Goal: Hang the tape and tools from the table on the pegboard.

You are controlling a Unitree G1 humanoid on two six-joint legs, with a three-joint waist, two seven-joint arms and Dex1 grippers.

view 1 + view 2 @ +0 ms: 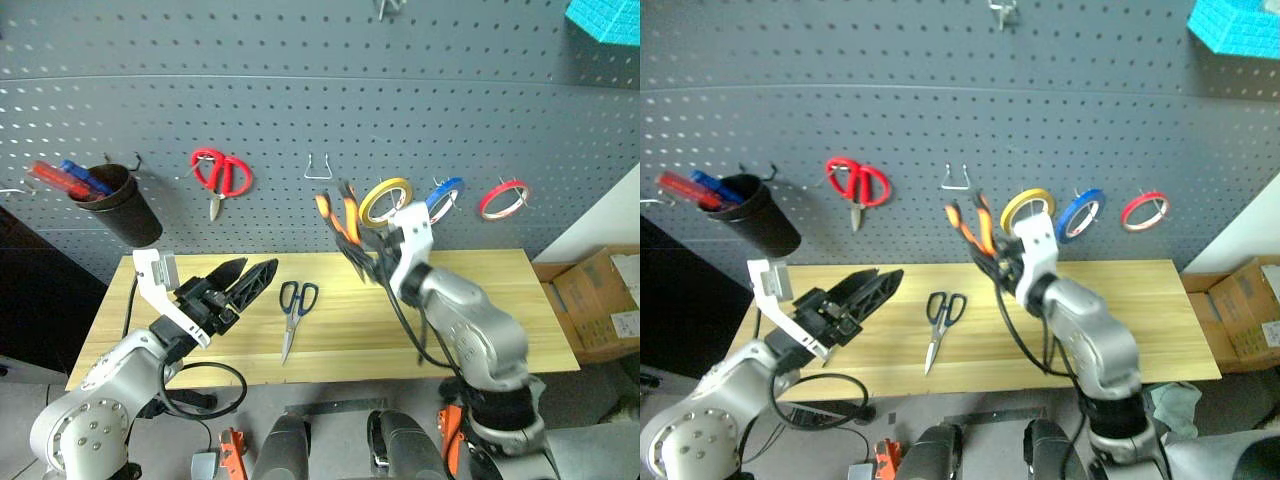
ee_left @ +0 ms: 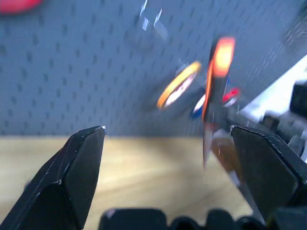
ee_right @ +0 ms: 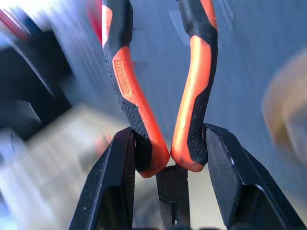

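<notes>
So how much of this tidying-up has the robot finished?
Partly done, it seems. The blue tape already hangs on the pegboard, between a yellow roll and a red roll. The right hand grips the pliers by the handles, lifted in front of the board. The blue-handled scissors lie on the table, untouched; the left hand hovers open.

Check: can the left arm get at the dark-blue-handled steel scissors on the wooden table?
Probably yes. The left end effector is open and empty, and the dark-blue-handled steel scissors lie alone on the table, nothing between.
</notes>
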